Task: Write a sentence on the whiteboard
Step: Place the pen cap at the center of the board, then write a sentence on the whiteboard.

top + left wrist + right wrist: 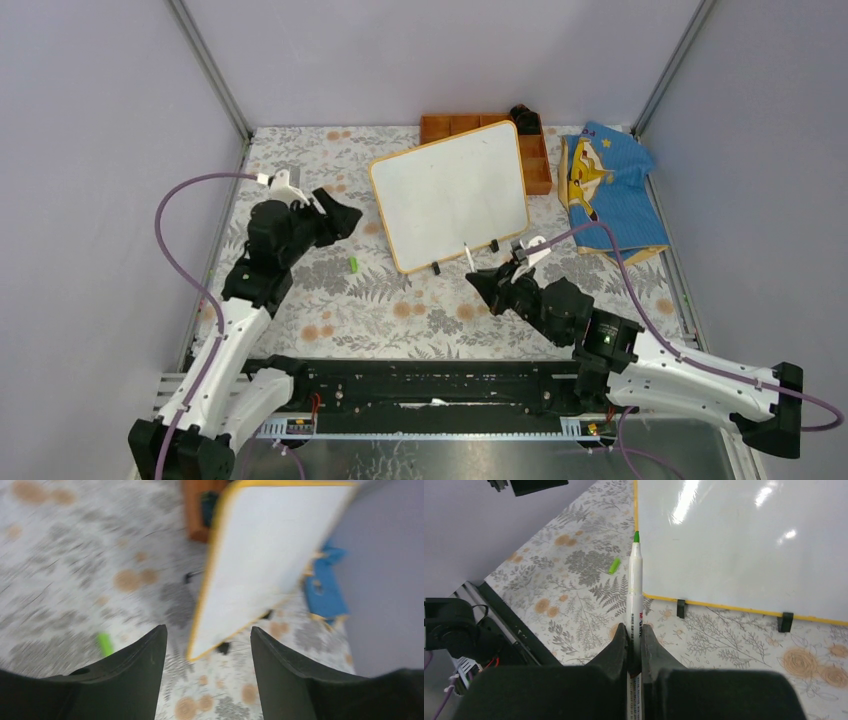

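Right gripper (634, 631) pinches marker (635, 580) (green tip shows in wrist view).

On the floral table (330, 300) lie the whiteboard (450, 195), green cap (354, 265), orange tray (538, 165) and blue cloth (612, 190).

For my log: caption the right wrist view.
Right gripper holds uncapped green-tipped marker, tip by edge of blank whiteboard; cap lies beyond.

Face of whiteboard (744, 545) glossy and smooth, glare spots on it. Barrel of marker (635, 590) smooth white plastic. Matt floral print on table cover (400, 300); tray (440, 128) looks wooden.
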### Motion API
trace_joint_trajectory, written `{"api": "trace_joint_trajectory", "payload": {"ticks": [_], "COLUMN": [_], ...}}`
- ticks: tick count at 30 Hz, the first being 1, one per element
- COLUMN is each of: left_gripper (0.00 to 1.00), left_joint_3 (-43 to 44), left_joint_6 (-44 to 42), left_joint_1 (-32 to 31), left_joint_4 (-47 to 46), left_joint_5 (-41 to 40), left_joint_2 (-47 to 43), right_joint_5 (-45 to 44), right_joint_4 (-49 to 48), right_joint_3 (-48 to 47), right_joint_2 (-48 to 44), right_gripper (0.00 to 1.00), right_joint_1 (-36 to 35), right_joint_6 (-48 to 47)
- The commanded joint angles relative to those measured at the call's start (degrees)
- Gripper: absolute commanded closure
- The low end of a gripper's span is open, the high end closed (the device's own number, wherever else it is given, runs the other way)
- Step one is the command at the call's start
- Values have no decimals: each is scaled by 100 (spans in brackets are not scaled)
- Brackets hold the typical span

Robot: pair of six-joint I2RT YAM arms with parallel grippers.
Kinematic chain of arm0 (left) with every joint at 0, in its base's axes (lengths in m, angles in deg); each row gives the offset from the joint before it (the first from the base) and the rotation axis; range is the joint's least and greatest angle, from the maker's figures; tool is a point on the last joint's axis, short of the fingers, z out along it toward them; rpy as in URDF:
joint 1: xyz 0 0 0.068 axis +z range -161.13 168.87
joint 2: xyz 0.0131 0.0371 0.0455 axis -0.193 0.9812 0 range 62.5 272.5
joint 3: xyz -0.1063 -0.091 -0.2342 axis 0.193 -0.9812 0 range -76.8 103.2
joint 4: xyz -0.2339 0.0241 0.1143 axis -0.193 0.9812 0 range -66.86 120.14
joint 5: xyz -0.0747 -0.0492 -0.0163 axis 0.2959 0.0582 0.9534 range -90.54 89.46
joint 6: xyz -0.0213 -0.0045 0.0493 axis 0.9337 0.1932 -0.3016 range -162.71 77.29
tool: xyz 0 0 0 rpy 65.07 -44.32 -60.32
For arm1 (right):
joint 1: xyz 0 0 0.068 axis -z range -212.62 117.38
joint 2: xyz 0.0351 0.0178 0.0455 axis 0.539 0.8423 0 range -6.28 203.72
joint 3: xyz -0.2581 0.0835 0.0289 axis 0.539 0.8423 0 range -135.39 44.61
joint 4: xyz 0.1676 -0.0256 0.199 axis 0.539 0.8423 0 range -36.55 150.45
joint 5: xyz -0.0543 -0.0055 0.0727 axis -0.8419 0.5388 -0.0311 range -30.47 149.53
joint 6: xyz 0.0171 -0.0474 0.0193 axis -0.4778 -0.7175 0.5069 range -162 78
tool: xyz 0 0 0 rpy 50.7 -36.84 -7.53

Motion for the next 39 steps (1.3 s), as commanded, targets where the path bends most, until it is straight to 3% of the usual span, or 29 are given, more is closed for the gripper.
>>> {"api": "trace_joint_trajectory", "payload": {"ticks": [1, 5, 10, 15, 26, 31, 39], "left_gripper": [31, 30, 29, 28, 25, 25, 41], "left_joint_3": [-300, -661, -772, -818, -449, -382, -387], "left_joint_6": [-228, 749, 1063, 555, 245, 393, 1078], "left_joint_1": [8, -168, -979, -1640, -1950, -2121, -2258], "left_joint_4": [-1932, -4061, -5469, -5692, -4936, -5008, -5554], "left_joint_5": [2326, 3998, 4544, 4371, 4467, 4482, 4612], "left_joint_2": [-454, -318, 2, 62, 251, 303, 499], "right_joint_5": [817, 1253, 1567, 1713, 2119, 2243, 2251], "right_joint_4": [-195, -240, -354, -369, -686, -725, -795], "right_joint_3": [-617, -843, -1001, -1188, -1339, -1376, -1340], "right_joint_2": [111, 222, 315, 520, 818, 867, 833], "right_gripper": [100, 100, 100, 100, 100, 100, 100], "right_joint_1": [19, 33, 28, 28, 28, 28, 28], "right_joint_6": [-481, -310, 56, 272, 381, 364, 321]}}
